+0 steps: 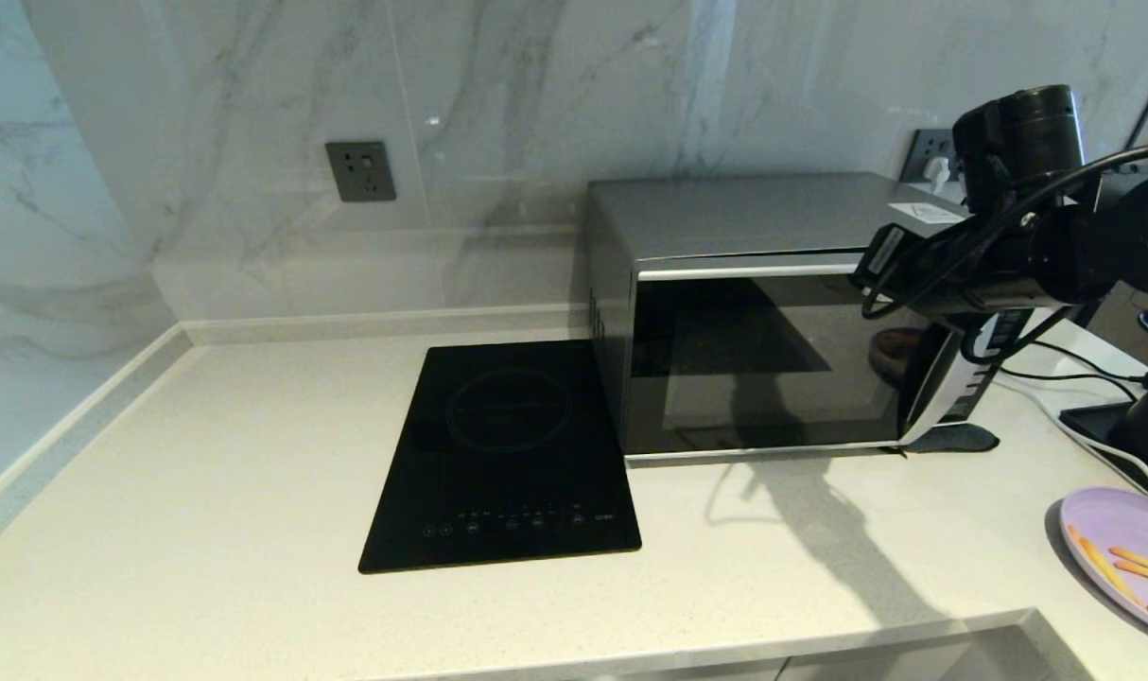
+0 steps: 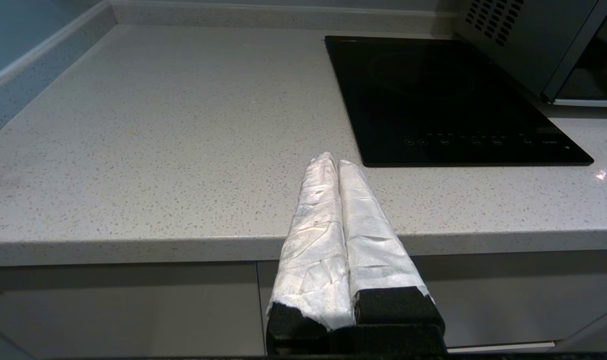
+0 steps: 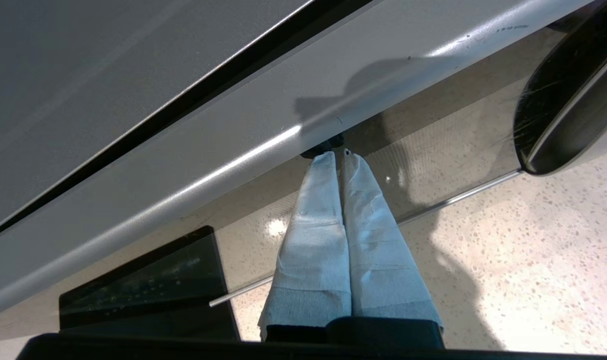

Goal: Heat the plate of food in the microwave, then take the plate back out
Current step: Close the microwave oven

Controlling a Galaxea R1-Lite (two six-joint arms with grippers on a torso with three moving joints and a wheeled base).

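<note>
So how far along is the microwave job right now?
Early or late, unclear. The pale lilac plate of food sits on the speckled counter, outside the boxy silver microwave. In hand: the right gripper, fingers together, is against the dark glass door's top edge. The left gripper idles, shut, at the counter's front edge.

— Where's the right gripper [image 3: 337, 155]?
— Raised, arm reaching in from the worktop's right edge, fingers pressed together.
— And the left gripper [image 2: 332, 161]?
— Low at the front edge, fingers closed, empty.
</note>
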